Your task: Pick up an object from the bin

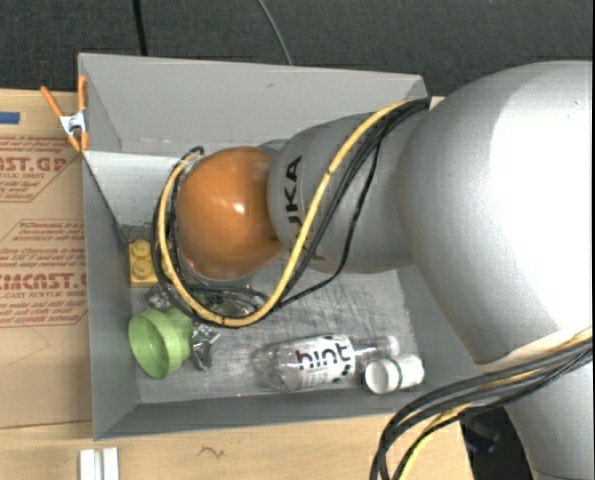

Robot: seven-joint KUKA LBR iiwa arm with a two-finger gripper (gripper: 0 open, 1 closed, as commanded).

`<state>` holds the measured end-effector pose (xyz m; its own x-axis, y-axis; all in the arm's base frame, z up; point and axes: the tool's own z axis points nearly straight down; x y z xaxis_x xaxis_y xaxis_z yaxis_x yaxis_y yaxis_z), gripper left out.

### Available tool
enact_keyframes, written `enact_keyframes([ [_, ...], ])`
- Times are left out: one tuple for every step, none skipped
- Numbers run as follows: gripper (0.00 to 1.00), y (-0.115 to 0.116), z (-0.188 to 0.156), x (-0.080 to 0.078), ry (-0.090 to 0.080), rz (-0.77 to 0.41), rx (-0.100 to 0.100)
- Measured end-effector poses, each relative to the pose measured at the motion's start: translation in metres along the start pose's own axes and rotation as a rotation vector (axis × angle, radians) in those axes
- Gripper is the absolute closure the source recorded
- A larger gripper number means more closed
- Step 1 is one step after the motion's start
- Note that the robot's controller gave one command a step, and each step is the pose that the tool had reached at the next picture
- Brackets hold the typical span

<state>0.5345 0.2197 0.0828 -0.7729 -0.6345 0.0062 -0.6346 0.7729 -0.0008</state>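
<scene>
Clear bottle [317, 361] lies left-right in bin [257, 80], white cap [382, 375] rightward.

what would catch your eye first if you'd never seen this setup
The big silver arm reaches in from the right, its shiny orange cover hanging over the left half of the grey bin. Below it, a clear bottle with a white cap lies along the view's lower wall, and a green round cup sits in the lower left corner.
</scene>
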Motion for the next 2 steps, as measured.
enact_keyframes([
  [1.0,0.0,0.0,0.0,0.0,0.0,0.0],
  [1.0,0.019,-0.052,0.009,-0.009,-0.334,-0.002],
])
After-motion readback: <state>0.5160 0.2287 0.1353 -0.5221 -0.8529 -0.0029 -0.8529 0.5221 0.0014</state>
